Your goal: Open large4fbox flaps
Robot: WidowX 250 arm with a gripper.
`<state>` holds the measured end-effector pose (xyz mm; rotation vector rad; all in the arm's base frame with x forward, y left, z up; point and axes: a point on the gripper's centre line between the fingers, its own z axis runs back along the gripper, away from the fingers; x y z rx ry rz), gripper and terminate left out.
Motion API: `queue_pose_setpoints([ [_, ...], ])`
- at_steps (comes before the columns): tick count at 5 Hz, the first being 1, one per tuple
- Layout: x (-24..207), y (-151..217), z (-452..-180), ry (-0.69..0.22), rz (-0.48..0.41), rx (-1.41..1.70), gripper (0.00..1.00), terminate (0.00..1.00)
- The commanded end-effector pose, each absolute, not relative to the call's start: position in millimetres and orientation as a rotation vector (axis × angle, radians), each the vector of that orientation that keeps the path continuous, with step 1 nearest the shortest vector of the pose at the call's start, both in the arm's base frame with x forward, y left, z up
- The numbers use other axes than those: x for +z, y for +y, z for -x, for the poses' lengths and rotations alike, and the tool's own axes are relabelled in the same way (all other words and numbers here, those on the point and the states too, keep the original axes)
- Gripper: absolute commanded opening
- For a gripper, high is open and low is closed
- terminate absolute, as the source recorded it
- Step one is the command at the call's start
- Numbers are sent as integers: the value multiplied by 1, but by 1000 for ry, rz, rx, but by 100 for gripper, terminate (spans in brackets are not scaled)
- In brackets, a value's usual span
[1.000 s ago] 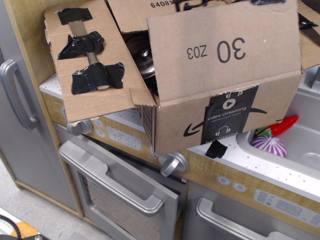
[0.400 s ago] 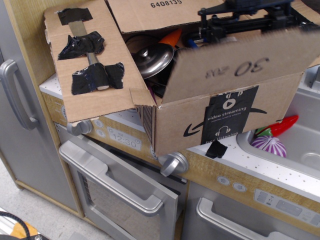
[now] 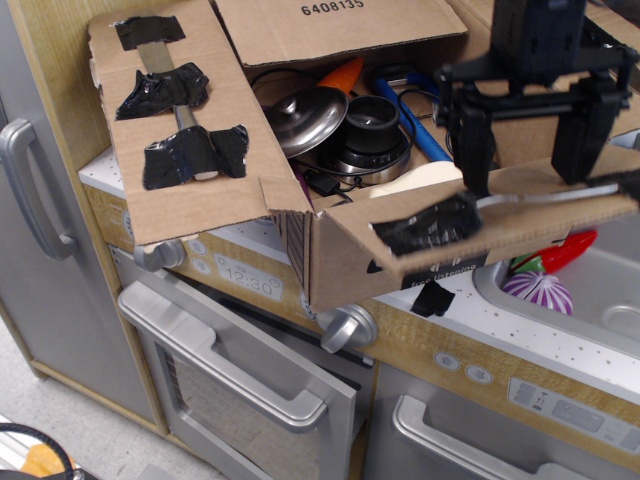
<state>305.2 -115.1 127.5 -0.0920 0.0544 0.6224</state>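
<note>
A toy kitchen served as the table — speckled white top, wooden trim, a gray oven door below and a sink at right holding a red and a purple-striped toy. The large4fbox stood on the table beside the sink. Its front flap, upright a second earlier, had folded outward and down under the black claw, whose fingers were spread wide, gripping nothing. The left flap (patched with black tape) and the rear flap, printed "6408135", lay open as before. Inside — a steel pot lid, a dark pot and an orange piece.
</note>
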Motion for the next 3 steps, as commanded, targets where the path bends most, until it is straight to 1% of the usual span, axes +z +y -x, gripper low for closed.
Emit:
queue_pose_setpoints([
  [1,130,-121,-303,-43,111,623,100,0],
  [2,120,-121,-301,-79,103,605,100,0],
  [3,117,-119,-301,-92,117,602,100,100],
])
